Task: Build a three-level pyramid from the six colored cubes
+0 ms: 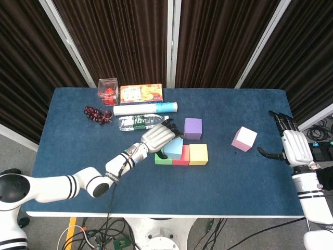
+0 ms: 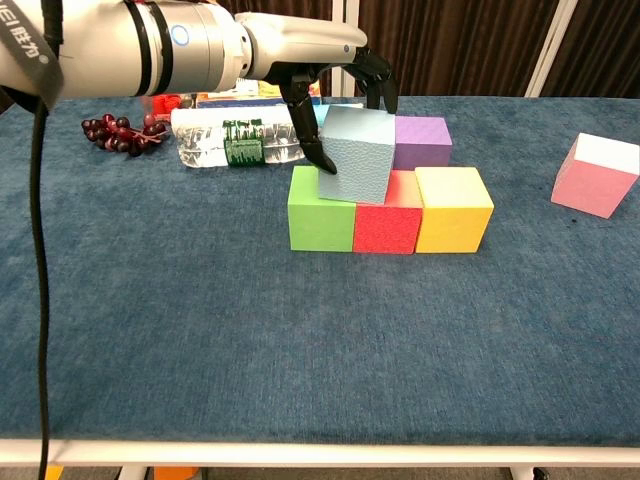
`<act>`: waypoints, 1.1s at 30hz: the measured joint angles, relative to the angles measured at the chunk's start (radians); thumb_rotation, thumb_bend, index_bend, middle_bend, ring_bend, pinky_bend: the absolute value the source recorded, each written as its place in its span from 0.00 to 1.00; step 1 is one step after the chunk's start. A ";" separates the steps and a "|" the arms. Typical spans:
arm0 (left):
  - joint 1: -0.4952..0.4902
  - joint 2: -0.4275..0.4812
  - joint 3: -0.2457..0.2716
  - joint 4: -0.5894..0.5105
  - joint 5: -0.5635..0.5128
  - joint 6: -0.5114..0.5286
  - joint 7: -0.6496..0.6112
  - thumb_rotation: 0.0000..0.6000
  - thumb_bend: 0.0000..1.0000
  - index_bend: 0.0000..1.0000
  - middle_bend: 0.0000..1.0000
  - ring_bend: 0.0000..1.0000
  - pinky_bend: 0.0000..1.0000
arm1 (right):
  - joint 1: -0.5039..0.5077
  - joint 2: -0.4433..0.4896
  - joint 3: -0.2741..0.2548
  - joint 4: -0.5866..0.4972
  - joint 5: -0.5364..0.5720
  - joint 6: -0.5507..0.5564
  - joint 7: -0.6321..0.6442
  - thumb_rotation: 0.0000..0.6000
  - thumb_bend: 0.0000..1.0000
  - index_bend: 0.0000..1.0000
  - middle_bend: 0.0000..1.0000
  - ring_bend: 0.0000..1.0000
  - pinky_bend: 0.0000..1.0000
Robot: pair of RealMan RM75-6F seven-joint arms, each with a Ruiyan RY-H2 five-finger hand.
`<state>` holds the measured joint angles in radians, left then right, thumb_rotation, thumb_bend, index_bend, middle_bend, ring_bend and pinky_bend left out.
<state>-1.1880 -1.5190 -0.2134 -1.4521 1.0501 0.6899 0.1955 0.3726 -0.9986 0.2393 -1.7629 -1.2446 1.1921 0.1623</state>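
Observation:
A green cube (image 2: 320, 208), a red cube (image 2: 387, 222) and a yellow cube (image 2: 453, 207) stand in a row, touching. On the green and red ones sits a light blue cube (image 2: 357, 153), slightly tilted. My left hand (image 2: 320, 75) grips it, thumb on its left face and fingers over its top back edge. Just behind the row is a purple cube (image 2: 421, 140). The pink cube (image 1: 244, 138) lies alone to the right. Beyond it, at the table's right edge, my right hand (image 1: 290, 143) is open and holds nothing.
Along the back left lie a plastic bottle (image 1: 139, 122), a white and blue tube (image 1: 145, 108), a cracker box (image 1: 141, 94), a clear box of red items (image 1: 107, 90) and dark grapes (image 1: 98, 114). The blue table (image 1: 234, 182) has bare cloth in front.

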 measured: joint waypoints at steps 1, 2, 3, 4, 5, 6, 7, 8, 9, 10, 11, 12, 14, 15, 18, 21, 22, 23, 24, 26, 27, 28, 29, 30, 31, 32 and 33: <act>0.000 -0.003 -0.001 0.002 -0.005 0.001 0.001 1.00 0.08 0.29 0.39 0.17 0.06 | 0.000 0.000 0.000 0.000 0.000 0.000 0.000 1.00 0.09 0.00 0.10 0.00 0.00; 0.000 -0.006 -0.003 0.004 -0.010 0.002 0.001 1.00 0.08 0.30 0.42 0.19 0.07 | 0.000 0.000 0.000 0.000 0.001 0.000 -0.001 1.00 0.09 0.00 0.10 0.00 0.00; 0.000 -0.010 -0.005 0.006 -0.015 0.008 0.002 1.00 0.09 0.31 0.45 0.21 0.07 | 0.000 0.000 0.000 0.000 0.001 0.000 -0.002 1.00 0.09 0.00 0.10 0.00 0.00; 0.001 -0.014 -0.007 0.008 -0.017 0.015 0.002 1.00 0.09 0.32 0.47 0.23 0.07 | 0.000 0.000 0.000 0.000 0.002 0.000 -0.002 1.00 0.09 0.00 0.10 0.00 0.00; 0.002 -0.018 -0.009 0.010 -0.019 0.023 0.004 1.00 0.09 0.33 0.49 0.24 0.07 | -0.001 0.001 0.001 0.001 0.002 0.000 -0.002 1.00 0.09 0.00 0.10 0.00 0.00; 0.004 -0.022 -0.011 0.011 -0.026 0.032 0.009 1.00 0.09 0.33 0.49 0.24 0.07 | -0.001 0.001 0.001 0.001 0.003 0.001 -0.002 1.00 0.09 0.00 0.10 0.00 0.00; 0.004 -0.023 -0.012 0.010 -0.031 0.036 0.014 1.00 0.09 0.33 0.50 0.24 0.07 | -0.001 0.002 0.002 0.000 0.003 0.001 0.000 1.00 0.09 0.00 0.10 0.00 0.00; 0.005 -0.023 -0.014 0.008 -0.037 0.039 0.019 1.00 0.09 0.33 0.50 0.24 0.07 | -0.001 0.003 0.003 0.000 0.003 0.001 0.001 1.00 0.09 0.00 0.10 0.00 0.00; 0.006 -0.021 -0.016 0.003 -0.046 0.043 0.025 1.00 0.09 0.33 0.50 0.24 0.07 | -0.002 0.004 0.003 0.000 0.003 0.002 0.002 1.00 0.09 0.00 0.10 0.00 0.00; 0.006 -0.019 -0.018 -0.003 -0.053 0.047 0.031 1.00 0.09 0.33 0.50 0.24 0.07 | -0.002 0.005 0.004 -0.001 0.001 0.003 0.003 1.00 0.09 0.00 0.10 0.00 0.00; 0.006 -0.017 -0.020 -0.009 -0.061 0.052 0.036 1.00 0.09 0.33 0.50 0.24 0.07 | -0.002 0.006 0.005 -0.002 0.001 0.004 0.004 1.00 0.09 0.00 0.10 0.00 0.00; 0.007 -0.014 -0.023 -0.018 -0.073 0.060 0.045 1.00 0.09 0.33 0.50 0.24 0.07 | -0.002 0.007 0.006 -0.002 0.000 0.004 0.005 1.00 0.09 0.00 0.10 0.00 0.00; 0.007 -0.009 -0.026 -0.033 -0.092 0.068 0.060 1.00 0.09 0.33 0.50 0.24 0.07 | -0.002 0.007 0.006 -0.003 -0.002 0.004 0.006 1.00 0.09 0.00 0.10 0.00 0.00; 0.007 -0.005 -0.027 -0.044 -0.107 0.073 0.072 1.00 0.09 0.33 0.50 0.24 0.07 | -0.002 0.008 0.006 -0.003 -0.002 0.004 0.007 1.00 0.09 0.00 0.10 0.00 0.00; 0.004 0.000 -0.027 -0.073 -0.151 0.088 0.112 1.00 0.09 0.33 0.50 0.24 0.07 | -0.003 0.009 0.004 -0.005 -0.005 0.004 0.008 1.00 0.09 0.00 0.10 0.00 0.00; -0.001 0.002 -0.025 -0.107 -0.193 0.107 0.155 1.00 0.09 0.33 0.49 0.24 0.07 | -0.006 0.010 0.003 -0.005 -0.006 0.006 0.009 1.00 0.09 0.00 0.10 0.00 0.00; -0.003 0.002 -0.024 -0.116 -0.203 0.112 0.165 1.00 0.09 0.33 0.49 0.24 0.07 | -0.007 0.011 0.003 -0.005 -0.005 0.007 0.009 1.00 0.09 0.00 0.10 0.00 0.00; -0.005 0.002 -0.023 -0.123 -0.212 0.115 0.171 1.00 0.09 0.32 0.49 0.24 0.07 | -0.008 0.011 0.002 -0.005 -0.005 0.007 0.010 1.00 0.09 0.00 0.10 0.00 0.00; -0.008 0.002 -0.024 -0.129 -0.221 0.118 0.176 1.00 0.09 0.32 0.49 0.24 0.07 | -0.010 0.012 0.002 -0.006 -0.005 0.009 0.011 1.00 0.09 0.00 0.10 0.00 0.00; -0.011 0.000 -0.025 -0.131 -0.229 0.120 0.179 1.00 0.09 0.32 0.49 0.24 0.07 | -0.012 0.012 0.001 -0.005 -0.005 0.011 0.011 1.00 0.09 0.00 0.10 0.00 0.00; -0.012 -0.001 -0.025 -0.130 -0.231 0.120 0.177 1.00 0.09 0.32 0.49 0.24 0.07 | -0.012 0.012 0.001 -0.006 -0.005 0.011 0.011 1.00 0.09 0.00 0.10 0.00 0.00; -0.012 -0.002 -0.026 -0.128 -0.232 0.120 0.176 1.00 0.09 0.32 0.49 0.24 0.07 | -0.012 0.013 0.002 -0.006 -0.005 0.011 0.012 1.00 0.09 0.00 0.10 0.00 0.00; -0.013 -0.003 -0.026 -0.126 -0.233 0.120 0.176 1.00 0.09 0.32 0.49 0.24 0.07 | -0.013 0.014 0.002 -0.006 -0.005 0.011 0.012 1.00 0.09 0.00 0.10 0.00 0.00; -0.013 -0.004 -0.026 -0.123 -0.233 0.119 0.174 1.00 0.09 0.32 0.49 0.24 0.07 | -0.012 0.014 0.002 -0.006 -0.005 0.011 0.012 1.00 0.09 0.00 0.10 0.00 0.00; -0.013 -0.005 -0.026 -0.120 -0.232 0.118 0.172 1.00 0.09 0.32 0.49 0.24 0.07 | -0.012 0.013 0.002 -0.006 -0.005 0.011 0.011 1.00 0.09 0.00 0.10 0.00 0.00; -0.013 -0.005 -0.025 -0.117 -0.232 0.117 0.170 1.00 0.09 0.32 0.49 0.24 0.07 | -0.012 0.013 0.003 -0.007 -0.005 0.011 0.011 1.00 0.09 0.00 0.10 0.00 0.00; -0.013 -0.007 -0.025 -0.114 -0.231 0.117 0.168 1.00 0.09 0.32 0.49 0.24 0.07 | -0.012 0.013 0.003 -0.007 -0.005 0.011 0.011 1.00 0.09 0.00 0.10 0.00 0.00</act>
<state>-1.2006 -1.5261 -0.2388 -1.5662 0.8188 0.8065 0.3633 0.3607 -0.9858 0.2419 -1.7694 -1.2500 1.2033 0.1729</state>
